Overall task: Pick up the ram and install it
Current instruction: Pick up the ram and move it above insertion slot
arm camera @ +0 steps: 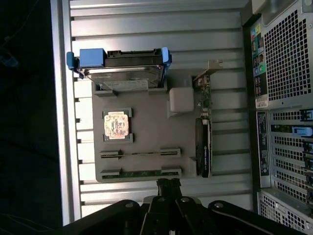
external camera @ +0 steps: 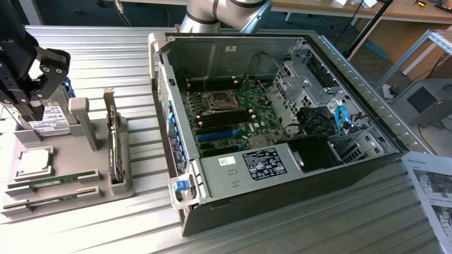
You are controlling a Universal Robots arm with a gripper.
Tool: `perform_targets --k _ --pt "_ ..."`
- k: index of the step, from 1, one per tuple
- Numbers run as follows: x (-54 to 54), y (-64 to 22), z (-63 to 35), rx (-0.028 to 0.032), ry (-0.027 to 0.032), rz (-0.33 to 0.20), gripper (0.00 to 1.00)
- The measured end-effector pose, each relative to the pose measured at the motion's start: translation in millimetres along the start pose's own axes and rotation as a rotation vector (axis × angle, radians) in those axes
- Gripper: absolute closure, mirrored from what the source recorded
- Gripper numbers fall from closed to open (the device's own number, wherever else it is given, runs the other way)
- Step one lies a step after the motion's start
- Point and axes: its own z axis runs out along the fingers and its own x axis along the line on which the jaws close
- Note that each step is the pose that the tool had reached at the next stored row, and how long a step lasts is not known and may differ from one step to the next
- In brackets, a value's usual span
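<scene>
Two ram sticks stand on edge in a grey holder tray [external camera: 84,193]. One ram stick [external camera: 51,182] [arm camera: 141,153] sits nearer the tray's middle, the other ram stick [external camera: 48,200] [arm camera: 142,173] at the tray's edge. My gripper [external camera: 29,108] [arm camera: 168,187] hovers high above the tray at the exterior view's left, shut with nothing between its fingers. In the wrist view its tips lie just past the outer ram stick. The open computer case [external camera: 339,63] holds the motherboard with its black memory slots [external camera: 226,119].
The tray also carries a silver processor chip [external camera: 33,161] [arm camera: 117,125], a hard drive with blue brackets [arm camera: 120,66] and a dark expansion card [external camera: 113,143] [arm camera: 204,147] standing on edge. A printed paper sheet [external camera: 432,190] lies at the exterior view's right. The table is ribbed metal.
</scene>
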Motion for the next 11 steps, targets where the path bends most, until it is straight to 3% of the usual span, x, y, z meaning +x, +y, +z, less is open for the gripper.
perform_targets --k 11 --pt "-0.1 -1.0 -0.1 -0.0023 0.0035 -0.088 0.89"
